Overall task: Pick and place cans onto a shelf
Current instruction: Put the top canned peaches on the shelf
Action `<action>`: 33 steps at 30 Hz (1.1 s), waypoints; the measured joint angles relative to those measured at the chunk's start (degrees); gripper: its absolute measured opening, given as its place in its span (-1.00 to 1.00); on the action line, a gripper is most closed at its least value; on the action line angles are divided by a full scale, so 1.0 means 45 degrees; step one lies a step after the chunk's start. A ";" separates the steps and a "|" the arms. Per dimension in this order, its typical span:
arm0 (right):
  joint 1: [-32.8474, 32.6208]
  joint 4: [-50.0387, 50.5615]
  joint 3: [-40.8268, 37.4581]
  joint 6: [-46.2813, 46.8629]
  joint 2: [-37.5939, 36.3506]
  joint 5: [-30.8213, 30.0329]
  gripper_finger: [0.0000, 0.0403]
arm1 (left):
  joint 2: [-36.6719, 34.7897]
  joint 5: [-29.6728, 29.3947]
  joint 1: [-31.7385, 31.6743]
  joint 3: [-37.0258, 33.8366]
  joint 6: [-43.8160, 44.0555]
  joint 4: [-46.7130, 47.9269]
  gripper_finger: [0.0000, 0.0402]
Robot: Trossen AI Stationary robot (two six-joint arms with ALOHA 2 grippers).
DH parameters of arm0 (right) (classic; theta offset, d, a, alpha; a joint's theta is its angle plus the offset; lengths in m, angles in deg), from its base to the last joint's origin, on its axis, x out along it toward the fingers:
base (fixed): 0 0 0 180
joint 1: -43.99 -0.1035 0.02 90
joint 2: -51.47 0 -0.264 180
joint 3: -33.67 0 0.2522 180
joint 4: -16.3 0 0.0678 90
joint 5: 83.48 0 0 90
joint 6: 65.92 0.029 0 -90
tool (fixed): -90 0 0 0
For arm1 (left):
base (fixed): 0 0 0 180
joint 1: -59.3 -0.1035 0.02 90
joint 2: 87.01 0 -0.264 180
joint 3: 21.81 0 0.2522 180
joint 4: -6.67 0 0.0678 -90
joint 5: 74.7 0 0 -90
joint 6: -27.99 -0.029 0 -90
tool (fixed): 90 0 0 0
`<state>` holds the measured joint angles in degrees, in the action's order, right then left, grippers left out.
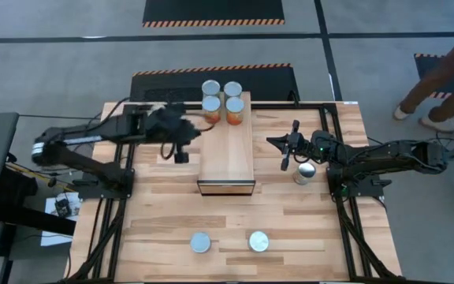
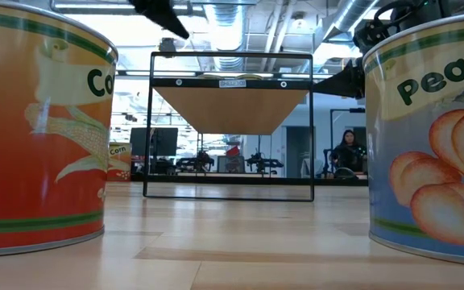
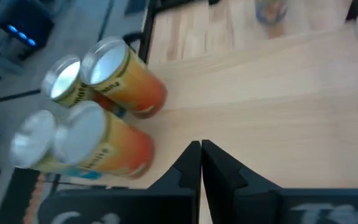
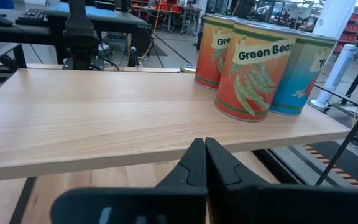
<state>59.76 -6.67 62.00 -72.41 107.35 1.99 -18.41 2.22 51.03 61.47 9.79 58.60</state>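
The shelf (image 1: 227, 146), a long light-wood box, lies in the middle of the table. Several cans (image 1: 222, 100) stand upright in a cluster on the far end of its top, also seen in the left wrist view (image 3: 98, 118) and the right wrist view (image 4: 253, 68). My left gripper (image 1: 189, 136) hovers shut beside the shelf's left long side, tipped down toward its top (image 3: 201, 165). My right gripper (image 1: 273, 143) hangs shut and level off the shelf's right long side (image 4: 204, 162). One can (image 1: 306, 171) stands on the table close under my right arm.
Two more cans (image 1: 201, 242) (image 1: 258, 241) stand upright near the table's front edge; in the low view they are a corn can (image 2: 39, 129) and a peach can (image 2: 433, 137). A person (image 1: 440, 79) stands beyond the table's far right corner.
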 joint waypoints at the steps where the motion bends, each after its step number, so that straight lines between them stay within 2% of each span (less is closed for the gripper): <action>1: -0.0005 -0.0002 0.0000 0.0071 -0.0005 -0.0003 -0.97 | -0.0523 0.0105 0.0113 -0.0978 0.0252 -0.0970 -0.99; 4: -0.0228 0.0039 0.0063 0.0153 0.0000 -0.0019 -0.97 | -0.1815 0.0395 0.0522 -0.3919 0.0855 -0.4517 -0.99; 9: -0.1439 0.1119 0.0989 0.0149 -0.0005 -0.0110 -0.97 | -0.2673 0.0858 0.1184 -0.8685 0.0515 -1.2552 -0.99; 12: -0.2601 0.3604 0.2009 0.0144 -0.0005 -0.1816 -0.97 | -0.2674 0.0868 0.1345 -1.0668 0.0528 -1.6300 -0.99; 14: -0.3454 0.5643 0.2849 0.0382 -0.0005 -0.3428 -0.97 | -0.2688 0.0871 0.1355 -1.1506 0.0681 -1.7775 -0.99; 16: -0.4293 0.7570 0.3570 0.1125 -0.0005 -0.4644 -0.97 | -0.2812 0.0866 0.1350 -1.2020 0.0839 -1.8330 -0.99; 19: -0.5474 1.0363 0.4572 0.2702 -0.0005 -0.5256 -0.95 | -0.3102 0.0866 0.1350 -1.2209 0.0881 -1.8191 -0.99; 26: -0.7493 1.7075 0.6309 0.8205 -0.0005 -0.5274 -0.95 | -0.3503 0.1332 0.1350 -1.2339 0.1220 -1.8124 -0.99; 33: -0.8541 2.0469 0.6664 1.2317 0.0025 -0.5306 -0.78 | -0.3513 0.1507 0.1365 -1.2342 0.1525 -1.8053 -0.99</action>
<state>21.33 85.44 91.99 -16.98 107.46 -21.89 -34.22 9.00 57.17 5.93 16.65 -22.64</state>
